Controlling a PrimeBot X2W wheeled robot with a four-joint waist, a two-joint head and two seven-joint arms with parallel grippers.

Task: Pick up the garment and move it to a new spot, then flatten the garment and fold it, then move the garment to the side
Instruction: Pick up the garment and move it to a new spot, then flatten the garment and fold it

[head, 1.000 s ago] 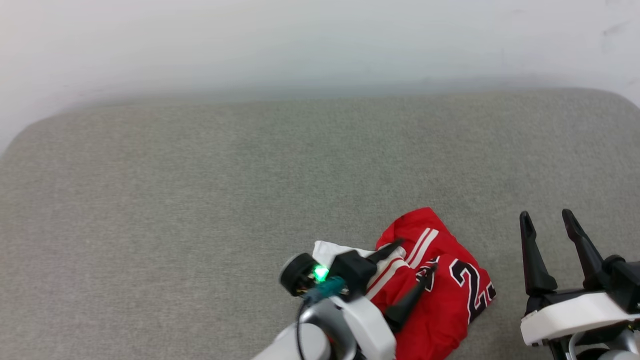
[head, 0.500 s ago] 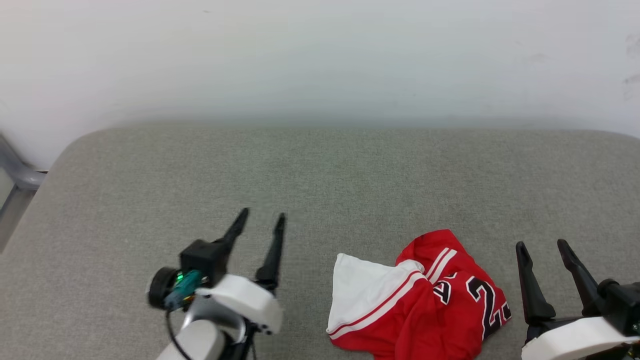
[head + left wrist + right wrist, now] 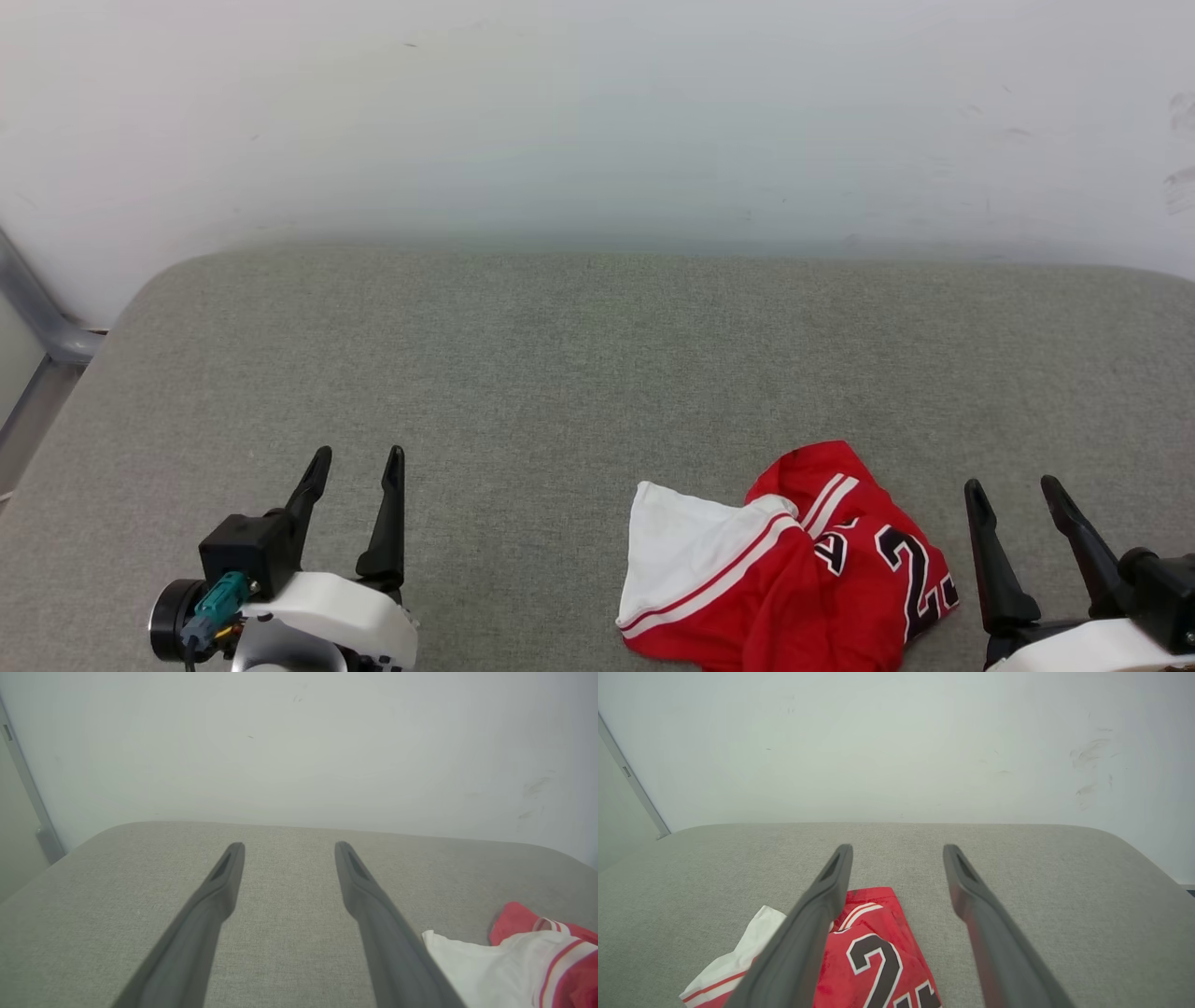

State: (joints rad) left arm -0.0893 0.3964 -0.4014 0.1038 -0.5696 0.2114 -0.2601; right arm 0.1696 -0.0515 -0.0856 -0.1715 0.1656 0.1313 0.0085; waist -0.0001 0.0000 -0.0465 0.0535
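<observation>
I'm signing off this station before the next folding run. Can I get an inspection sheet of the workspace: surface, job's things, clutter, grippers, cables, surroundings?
Surface: grey fabric-covered pad with rounded far corners.
Job's things: garment, red with a white sleeve and black numerals, lying crumpled near the front edge, right of centre; not flattened or folded.
Clutter: nothing seen.
Grippers: left gripper open and empty, over bare pad left of the garment; right gripper open and empty, just right of the garment.
Cables: teal connector with a short dark lead at the left wrist.
Surroundings: pale wall with faint scuffs; grey metal rail at far left.
</observation>
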